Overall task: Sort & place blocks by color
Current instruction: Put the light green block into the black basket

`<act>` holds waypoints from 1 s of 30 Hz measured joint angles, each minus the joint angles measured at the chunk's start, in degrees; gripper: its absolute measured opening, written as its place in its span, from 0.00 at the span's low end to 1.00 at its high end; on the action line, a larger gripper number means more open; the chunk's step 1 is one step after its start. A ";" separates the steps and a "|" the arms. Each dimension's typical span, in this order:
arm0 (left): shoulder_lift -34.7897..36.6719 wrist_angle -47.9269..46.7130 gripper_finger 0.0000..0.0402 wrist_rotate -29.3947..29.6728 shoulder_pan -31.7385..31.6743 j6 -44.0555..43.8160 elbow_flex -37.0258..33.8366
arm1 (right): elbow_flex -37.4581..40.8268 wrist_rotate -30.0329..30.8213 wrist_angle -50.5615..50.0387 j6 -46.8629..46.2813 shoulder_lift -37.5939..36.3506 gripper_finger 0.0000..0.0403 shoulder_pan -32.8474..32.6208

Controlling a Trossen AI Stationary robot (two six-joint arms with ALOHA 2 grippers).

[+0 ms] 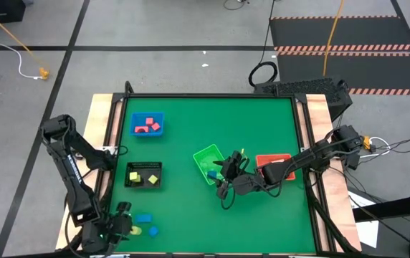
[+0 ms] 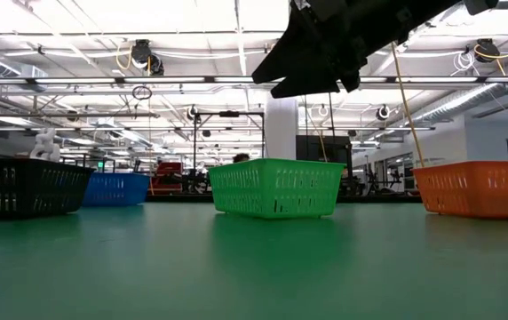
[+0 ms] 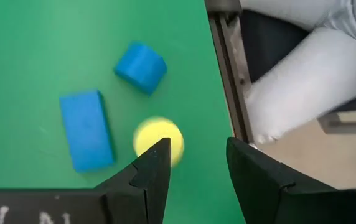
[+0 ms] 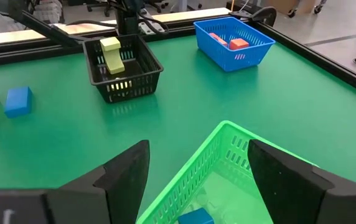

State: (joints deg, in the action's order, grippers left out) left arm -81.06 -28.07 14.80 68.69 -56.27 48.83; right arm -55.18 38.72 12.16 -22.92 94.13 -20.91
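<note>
My left gripper is open at the table's near-left corner. There a yellow round block, a blue bar and a blue rounded block lie on the mat. One fingertip shows in front of the yellow block's edge. My right gripper is open above the green bin, which holds a blue block. It hangs well above that bin in the low view. Red blocks lie in the blue bin, yellow blocks in the black bin.
The blue bin stands far left, the black bin nearer on the left. The red bin lies partly under my right arm. A person's pale-trousered leg shows just past the table's wooden edge. Bare green mat lies mid-table.
</note>
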 joint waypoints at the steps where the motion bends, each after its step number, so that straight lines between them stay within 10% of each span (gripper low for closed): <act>1: 0.00 0.15 0.40 1.19 -0.10 0.99 0.03 | 0.00 0.00 0.00 0.00 0.00 0.66 0.00; 30: -0.08 -0.22 0.52 7.44 -1.51 -8.90 0.14 | 0.00 0.00 0.00 0.01 0.02 0.66 0.00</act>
State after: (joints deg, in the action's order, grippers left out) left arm -81.14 -28.29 22.24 67.18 -65.17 48.98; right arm -55.18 38.72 12.16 -22.91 94.15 -20.91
